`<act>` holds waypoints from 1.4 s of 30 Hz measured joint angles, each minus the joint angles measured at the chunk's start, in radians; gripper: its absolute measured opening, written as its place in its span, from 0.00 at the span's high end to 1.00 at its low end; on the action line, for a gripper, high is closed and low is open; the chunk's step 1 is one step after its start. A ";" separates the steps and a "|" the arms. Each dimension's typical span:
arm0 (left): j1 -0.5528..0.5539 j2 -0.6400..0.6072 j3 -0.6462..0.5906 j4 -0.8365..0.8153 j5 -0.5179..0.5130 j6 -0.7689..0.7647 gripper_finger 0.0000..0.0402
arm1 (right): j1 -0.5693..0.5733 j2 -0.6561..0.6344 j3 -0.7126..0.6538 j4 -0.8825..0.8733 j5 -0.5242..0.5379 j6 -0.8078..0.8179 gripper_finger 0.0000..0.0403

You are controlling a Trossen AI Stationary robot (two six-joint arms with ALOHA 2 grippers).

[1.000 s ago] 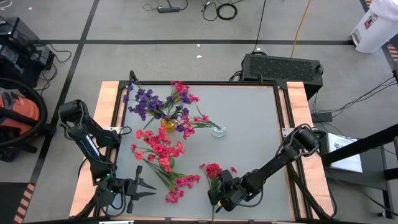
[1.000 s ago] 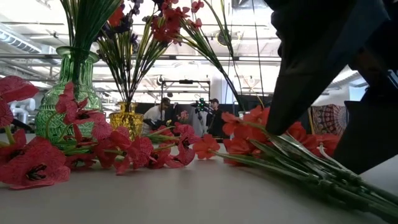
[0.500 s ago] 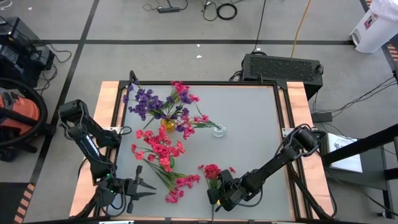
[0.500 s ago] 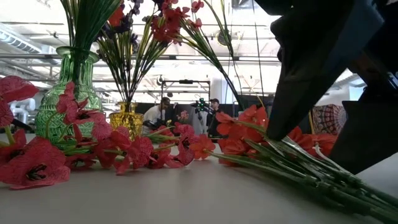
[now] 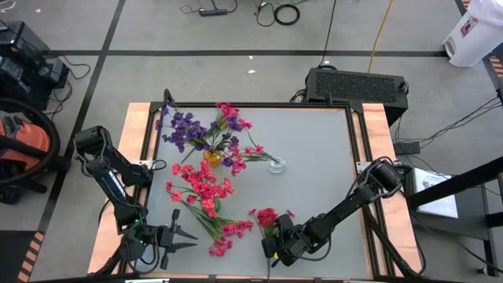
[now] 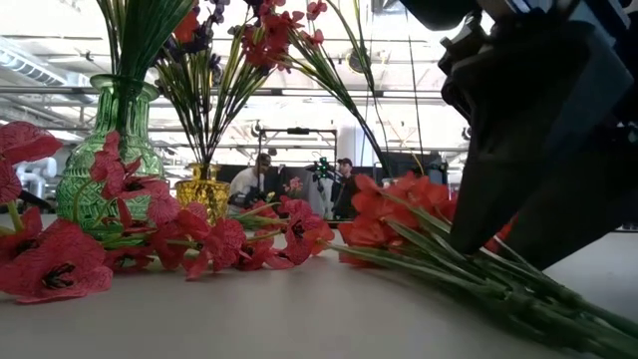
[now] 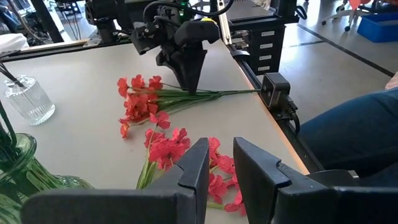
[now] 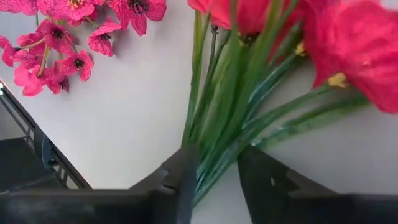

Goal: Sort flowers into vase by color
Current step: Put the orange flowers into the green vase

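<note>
- The flowers (image 5: 206, 189) lie partly sorted: I see purple and some pink-red sprigs standing in vases at the table's far left, while a good heap of pink-red ones sprawls on the table (image 5: 314, 165) in front of them, so I judge the job roughly half done.
- The table is a grey surface with a wooden border; the loose flowers lie on its left and middle part, from the vases down toward the near edge.
- The green vase (image 6: 110, 150), ribbed glass, holds a thick bundle of green stems; in the low view it stands at the left behind the fallen blossoms.
- The yellow vase (image 6: 204, 191) beside it holds stems too; from above, purple and pink-red heads fan out together over this spot, so I cannot tell whether the colours are cleanly separated.
- A small clear glass vase (image 5: 276, 165) stands a little to the right of them; I cannot tell whether anything is in it.
- The red sprig (image 8: 249, 93) near the front edge is what I am working: bright pink-red blossoms on a bunch of thin green stems, lying flat.
- My right gripper (image 8: 214, 171) sits down on that sprig with its fingers closing around the stems; stems run between them.
- My left gripper (image 7: 219, 165) waits at the front left corner, its fingers a narrow gap apart and holding nothing.
</note>
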 joint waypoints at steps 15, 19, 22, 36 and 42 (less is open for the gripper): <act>0.000 0.000 0.000 0.000 0.000 0.000 0.80 | -0.019 0.000 0.000 0.002 0.012 -0.110 0.98; 0.000 0.000 0.000 0.000 0.000 0.000 0.80 | -0.019 -0.001 0.000 0.001 0.034 -0.138 0.99; 0.000 0.000 0.000 0.000 0.000 0.000 0.80 | -0.019 -0.004 0.000 -0.003 0.053 -0.161 0.99; 0.000 0.000 0.000 0.000 -0.001 -0.002 0.80 | -0.016 -0.128 0.000 -0.024 0.220 -0.360 1.00; 0.000 -0.001 0.000 0.000 -0.001 -0.002 0.80 | -0.010 -0.203 0.001 -0.123 0.282 -0.400 1.00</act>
